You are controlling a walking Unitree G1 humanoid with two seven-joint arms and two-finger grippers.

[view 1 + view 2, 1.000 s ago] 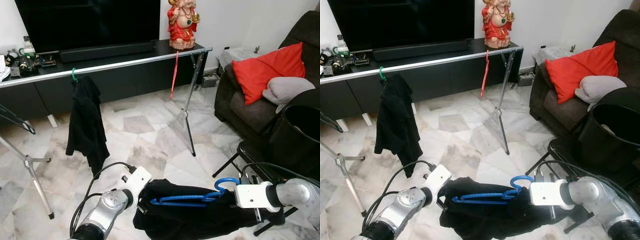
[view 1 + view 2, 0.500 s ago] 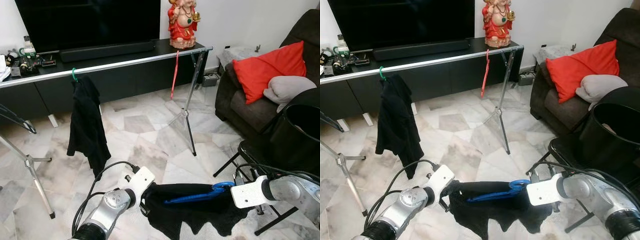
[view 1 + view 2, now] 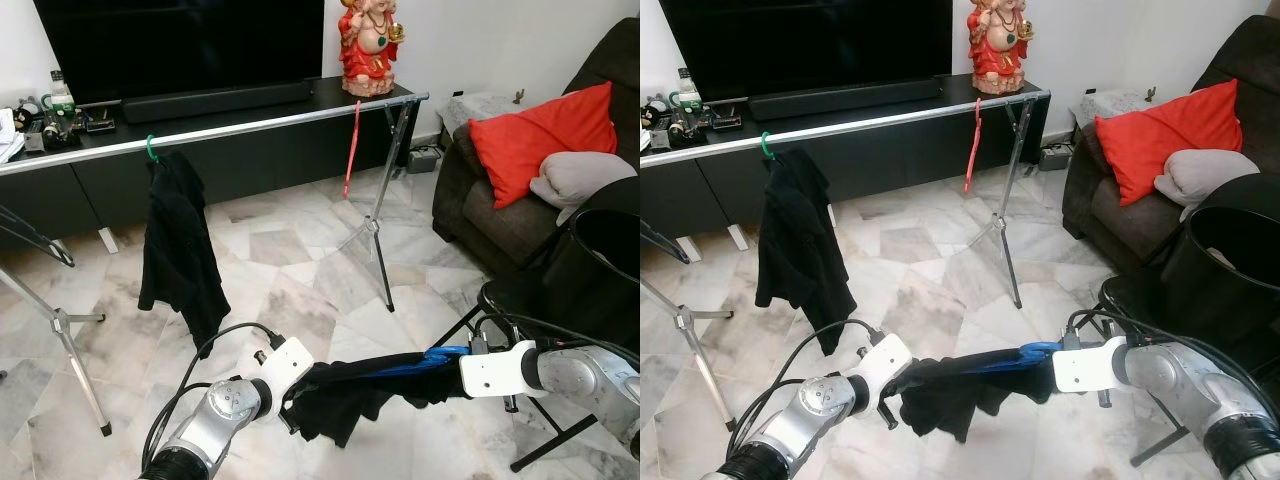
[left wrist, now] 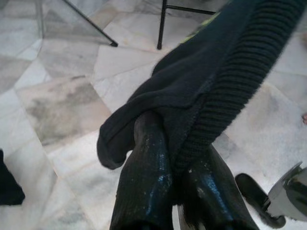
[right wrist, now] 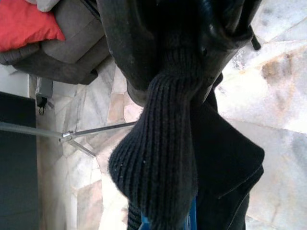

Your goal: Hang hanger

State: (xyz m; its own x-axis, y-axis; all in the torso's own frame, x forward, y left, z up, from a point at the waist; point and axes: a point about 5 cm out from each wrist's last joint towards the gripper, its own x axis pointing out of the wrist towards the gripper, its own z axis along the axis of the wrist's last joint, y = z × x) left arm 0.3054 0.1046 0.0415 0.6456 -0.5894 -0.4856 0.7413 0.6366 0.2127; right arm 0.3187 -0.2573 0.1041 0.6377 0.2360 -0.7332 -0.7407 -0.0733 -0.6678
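low in front of the robot, a black knitted garment (image 3: 360,385) is stretched nearly level between the two grippers, with a blue plastic hanger (image 3: 435,355) threaded inside it; the hanger's blue end shows at the 3 o'clock end of the cloth. the left gripper (image 4: 177,167) is at about 7 o'clock in the head views, its two black fingers closed on a ribbed edge of the garment, cloth bunched between them. the right gripper (image 5: 184,57) is at about 4 o'clock, clamped on the other end, a thick ribbed fold pinched between its fingers and blue plastic peeking out beneath. loose cloth sags from the middle above the marble tile floor (image 3: 290,270).

across the room, from 9 o'clock to 1 o'clock, runs a long silver metal clothes rail (image 3: 250,122) on folding legs. a black garment on a green hanger (image 3: 178,245) hangs from it near 10 o'clock, and a thin red hanger (image 3: 351,150) dangles near 12 o'clock. behind the rail are a low black tv cabinet (image 3: 250,150) and a red figurine (image 3: 368,45). at 2 o'clock a dark sofa (image 3: 480,210) carries a red cushion (image 3: 540,140). a black round bin (image 3: 605,270) is at 3 o'clock.
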